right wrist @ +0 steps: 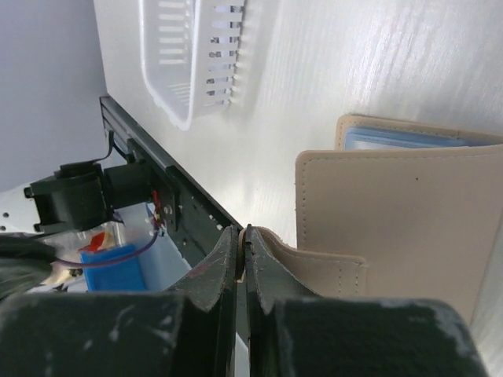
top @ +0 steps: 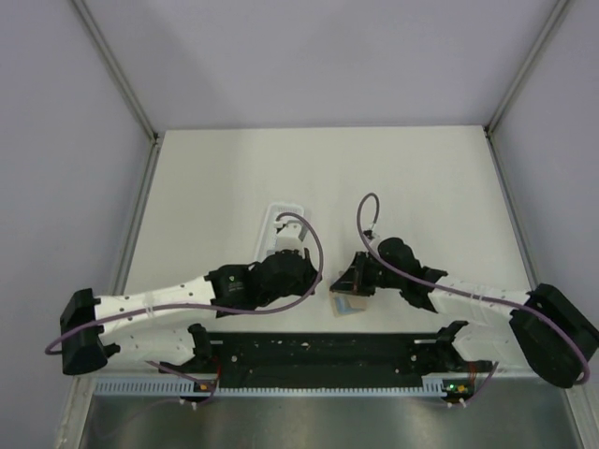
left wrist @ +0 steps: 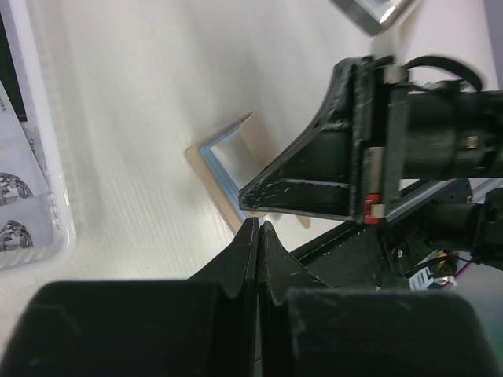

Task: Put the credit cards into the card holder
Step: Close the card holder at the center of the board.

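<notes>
The right hand (right wrist: 242, 233) pinched the soft tab of the holder (right wrist: 393, 212), which lay open on the counter (right wrist: 354, 63). The left hand (left wrist: 258, 228) was closed, empty. The cards (left wrist: 17, 200) sat in the tray (left wrist: 47, 141). They looked thin, stiff and slick, so best gripped by an edge.

1. The top view is taken from above and behind the arm bases. It is aimed down and forward, so the whole worktop (top: 374, 178) and both arms are seen from far.
2. The left wrist view is taken from just behind the left tool (left wrist: 258, 229). It is held low, facing the card holder (left wrist: 224, 161) and the right tool (left wrist: 251, 196).
3. The right wrist view is taken along the right tool, very near the card holder.
4. The card holder and the white tray (right wrist: 185, 63) are shared by all three views.
</notes>
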{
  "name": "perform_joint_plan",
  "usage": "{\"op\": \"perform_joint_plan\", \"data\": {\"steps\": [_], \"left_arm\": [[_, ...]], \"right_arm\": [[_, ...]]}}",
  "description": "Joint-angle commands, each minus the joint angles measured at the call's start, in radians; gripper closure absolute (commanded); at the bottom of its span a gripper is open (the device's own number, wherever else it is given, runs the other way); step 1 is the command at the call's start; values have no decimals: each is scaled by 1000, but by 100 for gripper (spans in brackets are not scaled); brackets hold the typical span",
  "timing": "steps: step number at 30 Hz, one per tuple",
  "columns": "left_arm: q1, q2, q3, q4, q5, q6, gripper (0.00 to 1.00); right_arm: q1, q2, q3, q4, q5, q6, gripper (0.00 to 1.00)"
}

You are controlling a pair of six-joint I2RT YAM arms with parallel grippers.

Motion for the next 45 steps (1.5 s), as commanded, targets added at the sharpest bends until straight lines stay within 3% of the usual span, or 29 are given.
{"op": "perform_joint_plan", "data": {"steps": [1, 15, 20, 24, 28, 38, 42, 45], "left_arm": [[4, -74, 65, -94, -50, 37, 100], [5, -131, 35, -111, -75, 20, 100], [5, -137, 31, -112, -81, 20, 100], [5, -141, 37, -122, -90, 23, 96], [5, -161, 40, -126, -110, 22, 96], [5, -198, -12, -21, -99, 69, 97], [5, -108, 0, 88, -32, 137, 99], [4, -7, 29, 153, 30, 184, 100]], "right_arm": [[41, 99, 16, 166, 20, 22, 100], [156, 448, -1, 480, 44, 55, 99], [188, 477, 26, 442, 78, 12, 70], [193, 396, 52, 343, 118, -42, 52], [194, 270, 97, 190, 172, -111, 48], [193, -95, 111, -131, 377, -183, 48], [185, -192, 89, -309, 535, -169, 71], [179, -253, 56, -372, 578, -159, 81]]}}
